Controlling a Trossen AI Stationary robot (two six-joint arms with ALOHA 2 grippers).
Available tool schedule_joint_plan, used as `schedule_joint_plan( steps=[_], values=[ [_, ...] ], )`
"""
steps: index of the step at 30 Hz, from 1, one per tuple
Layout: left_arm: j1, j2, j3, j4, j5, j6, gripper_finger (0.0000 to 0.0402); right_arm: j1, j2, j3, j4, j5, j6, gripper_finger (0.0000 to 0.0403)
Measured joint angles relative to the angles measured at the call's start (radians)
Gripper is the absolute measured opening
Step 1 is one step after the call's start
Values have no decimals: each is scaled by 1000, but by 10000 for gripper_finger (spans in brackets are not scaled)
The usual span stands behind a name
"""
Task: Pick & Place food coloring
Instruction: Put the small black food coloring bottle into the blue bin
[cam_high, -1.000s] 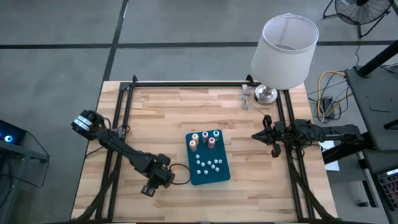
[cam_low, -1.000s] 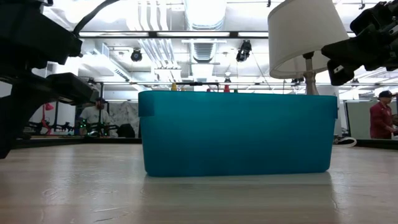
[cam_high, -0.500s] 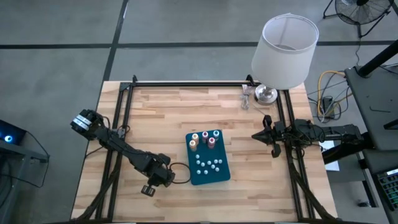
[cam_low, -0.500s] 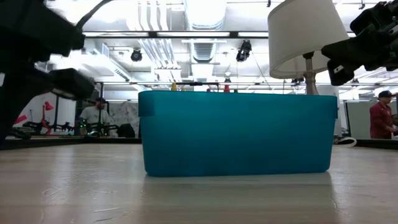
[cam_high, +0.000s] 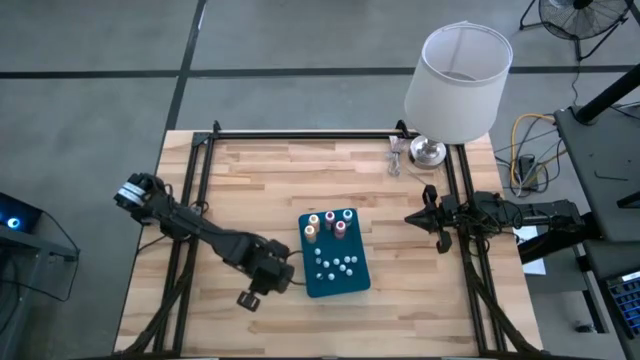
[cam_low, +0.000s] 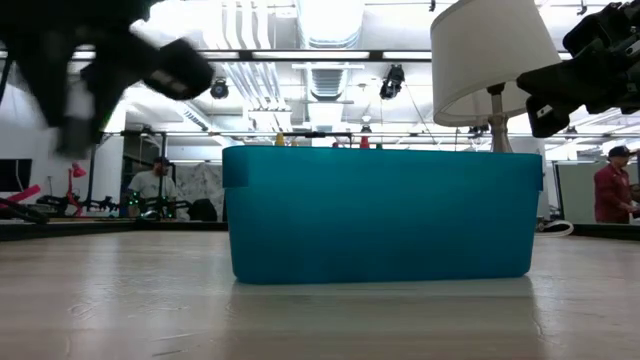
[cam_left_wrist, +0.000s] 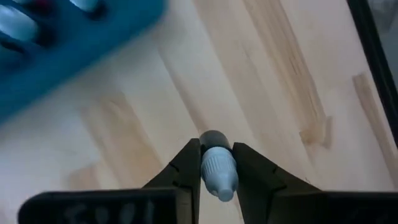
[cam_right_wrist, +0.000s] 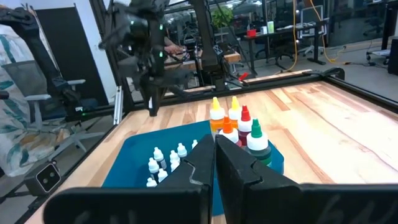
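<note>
The teal tray (cam_high: 335, 256) sits mid-table and holds a few taller food coloring bottles (cam_high: 328, 223) with coloured tops at its far end and several small whitish ones (cam_high: 336, 265) at its near end; both groups also show in the right wrist view (cam_right_wrist: 235, 126). My left gripper (cam_high: 278, 277) hovers just left of the tray, shut on one small whitish-grey bottle (cam_left_wrist: 217, 169). My right gripper (cam_high: 424, 216) waits shut above the table's right side, right of the tray. My left gripper pinches the small whitish-grey bottle between its two fingers (cam_left_wrist: 186, 167), which sit on either side of its ribbed cap (cam_left_wrist: 219, 167). The fingers point down at the wooden table top. The bottle is lifted clear, with bare wood beyond it.
A white-shaded lamp (cam_high: 458, 70) stands with its base (cam_high: 429, 152) at the table's far right corner, a small metal object (cam_high: 396, 157) beside it. A black rail frame (cam_high: 300, 134) borders the table. Bare wood lies far and left of the tray. People show in the room behind (cam_low: 608, 190).
My left gripper has risen from low over the table and moved right, toward the tray's left side, and has closed further. My right arm has kept still.
</note>
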Motion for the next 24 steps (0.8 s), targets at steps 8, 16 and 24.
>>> schedule_joint_plan(
  steps=[8,16,24],
  values=[
    [119,13,150,-117,-20,136,51,0,0,0,0,0,0,9],
    [216,62,233,-137,-27,215,51,0,0,0,0,0,0,9],
    [289,127,263,-138,-26,247,51,0,1,0,0,0,0,9]
  ],
)
